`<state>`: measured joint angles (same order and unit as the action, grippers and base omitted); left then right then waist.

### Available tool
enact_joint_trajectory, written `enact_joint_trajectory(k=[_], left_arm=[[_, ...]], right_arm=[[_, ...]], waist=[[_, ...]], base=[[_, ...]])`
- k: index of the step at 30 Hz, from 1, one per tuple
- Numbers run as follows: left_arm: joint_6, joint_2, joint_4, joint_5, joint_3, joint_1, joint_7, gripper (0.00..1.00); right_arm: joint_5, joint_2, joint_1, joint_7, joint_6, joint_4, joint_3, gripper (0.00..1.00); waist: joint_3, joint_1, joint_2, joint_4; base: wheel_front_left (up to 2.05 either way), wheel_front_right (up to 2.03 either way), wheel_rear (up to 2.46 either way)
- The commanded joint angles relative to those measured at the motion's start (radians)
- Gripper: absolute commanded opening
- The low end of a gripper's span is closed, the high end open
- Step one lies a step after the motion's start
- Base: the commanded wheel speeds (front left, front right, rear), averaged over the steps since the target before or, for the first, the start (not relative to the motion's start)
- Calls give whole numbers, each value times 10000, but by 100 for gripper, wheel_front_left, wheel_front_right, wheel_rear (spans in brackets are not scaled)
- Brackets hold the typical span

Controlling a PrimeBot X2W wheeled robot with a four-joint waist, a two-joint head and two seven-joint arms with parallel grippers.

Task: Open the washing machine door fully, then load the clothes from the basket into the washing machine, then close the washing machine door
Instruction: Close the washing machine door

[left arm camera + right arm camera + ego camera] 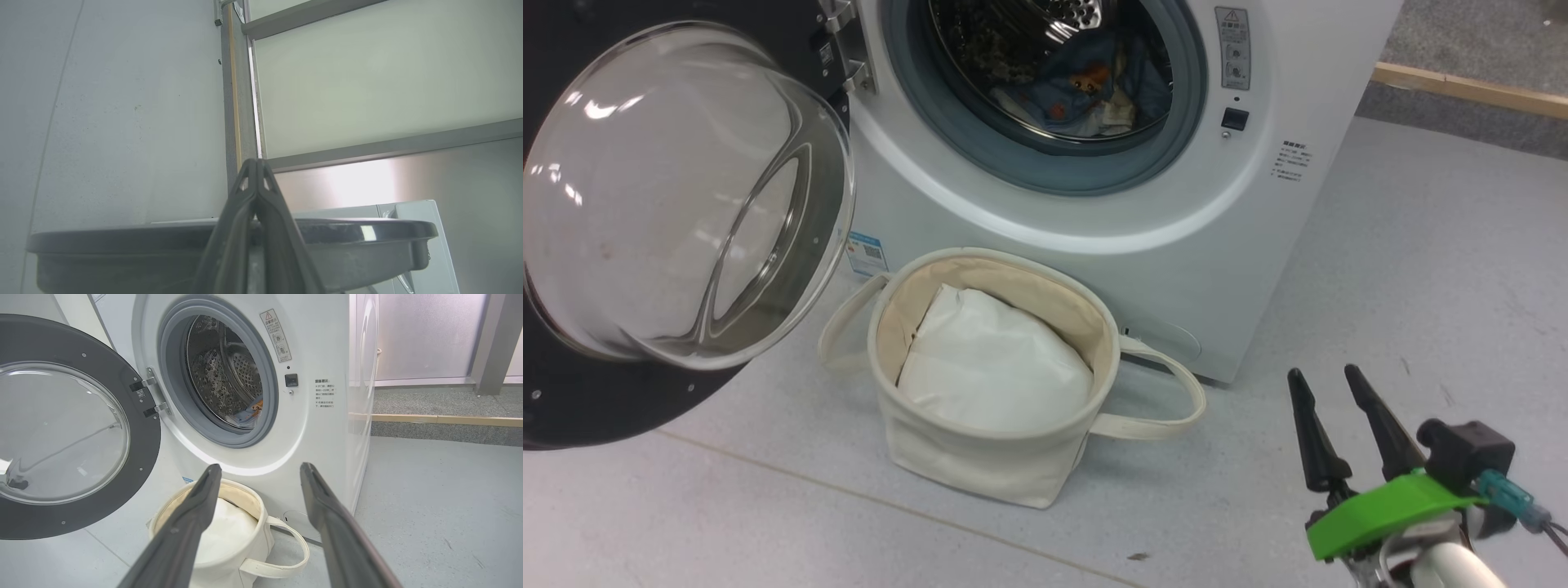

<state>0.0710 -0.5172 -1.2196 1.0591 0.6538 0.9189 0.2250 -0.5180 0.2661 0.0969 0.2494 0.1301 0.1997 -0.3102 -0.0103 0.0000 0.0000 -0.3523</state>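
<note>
The washing machine (1094,220) stands with its door (605,408) swung wide to the left, the glass bowl facing me. Light blue clothes (1086,90) with orange prints lie inside the steel drum, also glimpsed as clothes (253,410) low in the drum. The cream basket (980,465) sits on the floor before the machine. My right gripper (1323,372) hovers open and empty to the basket's right, seen as the right gripper (260,466) pointing at the machine front. My left gripper (256,161) is shut, its fingers rising across the door's rim (122,234) seen edge-on; contact cannot be told.
A plain white bundle (988,359) fills the basket. A raised grey step with a wooden strip (1462,86) runs behind the machine on the right. Grey floor (1421,269) spreads to the right, with frosted panels (421,335) beyond.
</note>
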Motion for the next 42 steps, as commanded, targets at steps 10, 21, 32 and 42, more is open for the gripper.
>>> enact_joint_trajectory(k=[10,21,32,42], left_arm=[[291,-560,-379,-332,-851,724,1768,0],[496,-292,-562,-645,-1742,535,4508,0],[591,224,-75,-710,-2538,456,6428,0],[595,859,1325,-162,-3240,-45,8012,0]], right_arm=[[45,350,748,124,6,-214,-246,100],[110,110,615,124,6,-200,-134,100],[82,-268,525,124,6,-178,-94,100],[64,-533,288,124,6,-264,99,100]], waist=[[-81,0,0,-25],[52,0,0,-503],[320,0,0,-929],[529,0,0,-607]], base=[[0,0,0],[0,0,0],[0,0,0],[0,0,0]])
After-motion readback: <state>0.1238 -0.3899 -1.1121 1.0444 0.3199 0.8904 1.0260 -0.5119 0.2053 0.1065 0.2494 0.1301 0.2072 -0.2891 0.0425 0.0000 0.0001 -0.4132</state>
